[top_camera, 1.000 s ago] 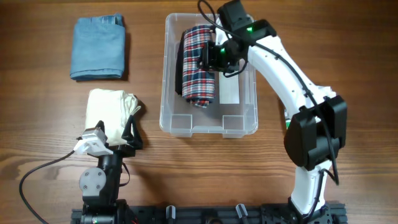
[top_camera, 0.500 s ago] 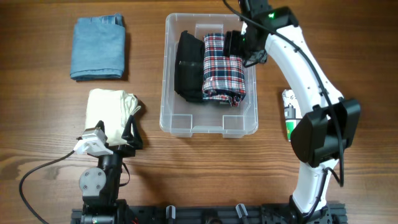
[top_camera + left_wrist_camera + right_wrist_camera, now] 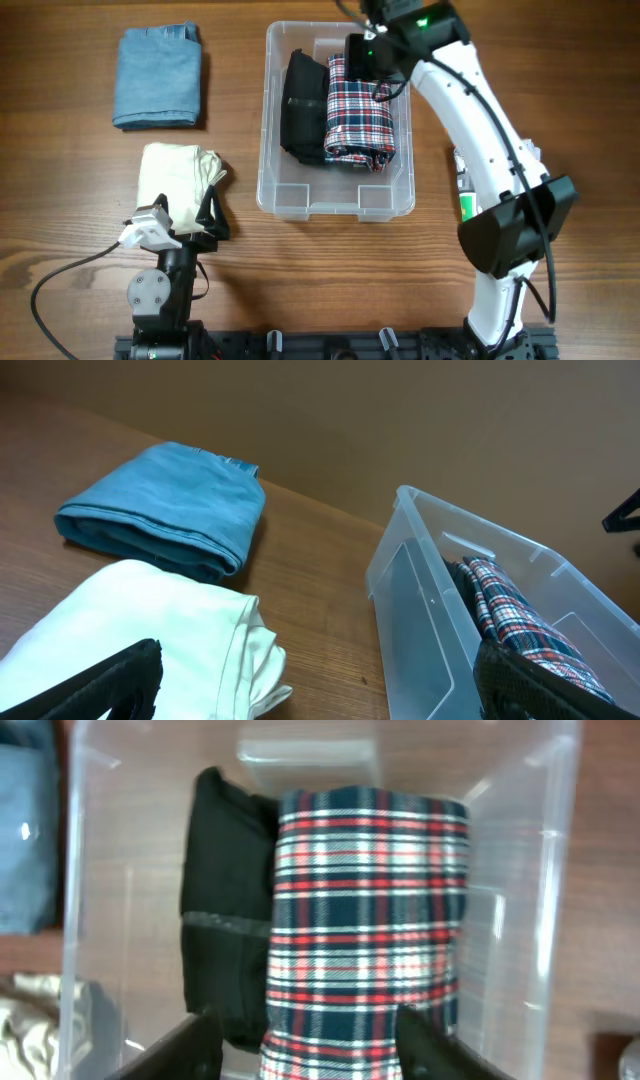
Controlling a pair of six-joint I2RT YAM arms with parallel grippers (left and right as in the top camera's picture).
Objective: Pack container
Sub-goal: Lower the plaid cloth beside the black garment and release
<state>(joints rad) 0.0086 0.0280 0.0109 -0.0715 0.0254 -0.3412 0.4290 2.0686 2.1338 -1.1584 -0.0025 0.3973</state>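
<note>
Right pincer (image 3: 363, 56) has dropped the plaid cloth (image 3: 360, 115) in the container (image 3: 335, 210) and lifted, spread empty; left pincer (image 3: 318, 685) also apart.

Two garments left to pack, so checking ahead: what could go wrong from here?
The black garment and plaid garment already cover most of the container floor; the blue garment and cream garment would likely have to stack and may overtop the rim. The open right gripper hangs over the container's far end, where the left gripper bringing cloth could hit that arm.
</note>
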